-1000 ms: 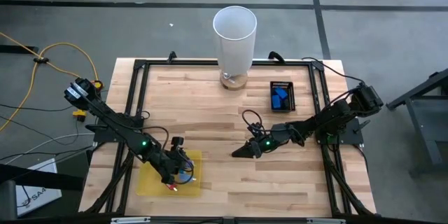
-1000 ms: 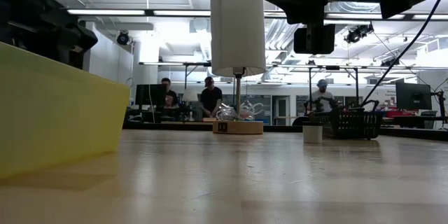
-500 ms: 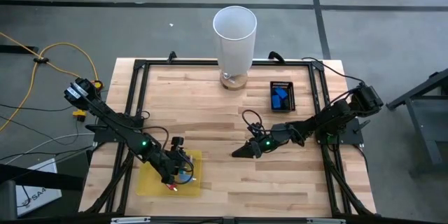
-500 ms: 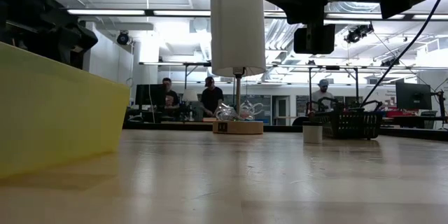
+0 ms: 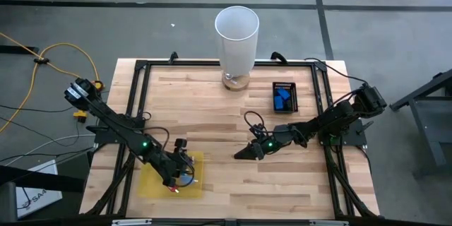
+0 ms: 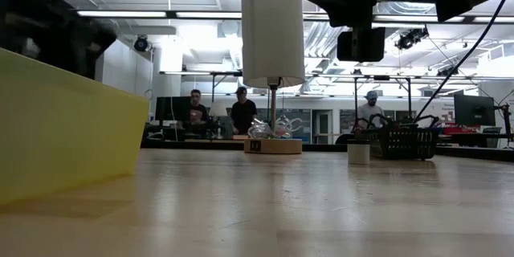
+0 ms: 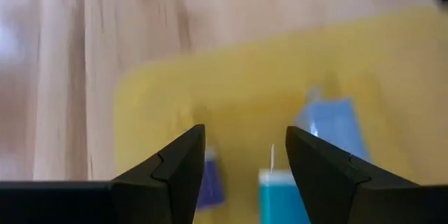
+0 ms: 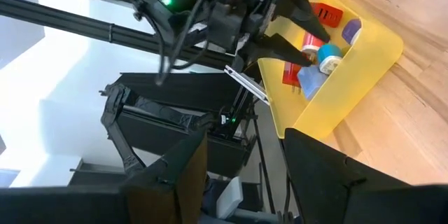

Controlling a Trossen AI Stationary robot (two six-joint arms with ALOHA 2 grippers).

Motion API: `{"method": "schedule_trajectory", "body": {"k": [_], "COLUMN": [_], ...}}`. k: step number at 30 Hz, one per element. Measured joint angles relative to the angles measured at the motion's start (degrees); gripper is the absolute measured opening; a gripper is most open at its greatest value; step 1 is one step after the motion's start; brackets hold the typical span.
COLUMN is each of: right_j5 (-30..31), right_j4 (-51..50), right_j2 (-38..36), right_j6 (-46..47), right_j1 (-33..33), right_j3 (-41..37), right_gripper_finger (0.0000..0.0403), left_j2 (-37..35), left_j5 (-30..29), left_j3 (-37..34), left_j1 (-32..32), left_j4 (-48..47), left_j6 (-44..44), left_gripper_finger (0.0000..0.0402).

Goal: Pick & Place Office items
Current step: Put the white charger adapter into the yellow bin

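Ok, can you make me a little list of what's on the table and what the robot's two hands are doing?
Left hand: open, over the yellow tray, holding nothing
Right hand: open, hovering above bare wood mid-table, holding nothing
Yellow tray: near the front left corner, with small office items inside in red, blue and teal
Black tray: back right, blue pieces in it
White cylinder: tall, standing at the back edge
Table: light wood
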Motion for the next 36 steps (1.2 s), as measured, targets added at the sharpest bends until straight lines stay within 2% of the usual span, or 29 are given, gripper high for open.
{"method": "schedule_trajectory", "body": {"k": [6,13,18,29,36], "right_j5": [-0.04,-0.07,-0.41,-0.46,-0.41], "right_j4": [0.00,0.00,0.00,0.00,0.00], "right_j2": [0.00,0.00,0.00,0.00,0.00], "right_j6": [-0.11,-0.30,-1.20,-1.23,-1.29], "right_j1": [-0.01,-0.02,0.00,-0.01,0.00], "right_j3": [0.00,0.00,0.00,0.00,0.00], "right_gripper_finger": [0.0178,0.0178,0.0178,0.0178,0.0178], "left_j2": [-3.20,-7.11,-7.29,-7.29,-7.29], "left_j5": [-2.57,-6.05,-6.07,-6.00,-5.94], "left_j3": [0.02,0.02,0.02,0.02,0.02], "left_j1": [2.18,7.01,9.89,11.51,18.14], "left_j4": [6.69,8.02,7.88,8.03,8.11], "left_j6": [7.21,7.98,8.08,11.44,15.94], "left_gripper_finger": [0.0194,0.0194,0.0194,0.0194,0.0194]}}
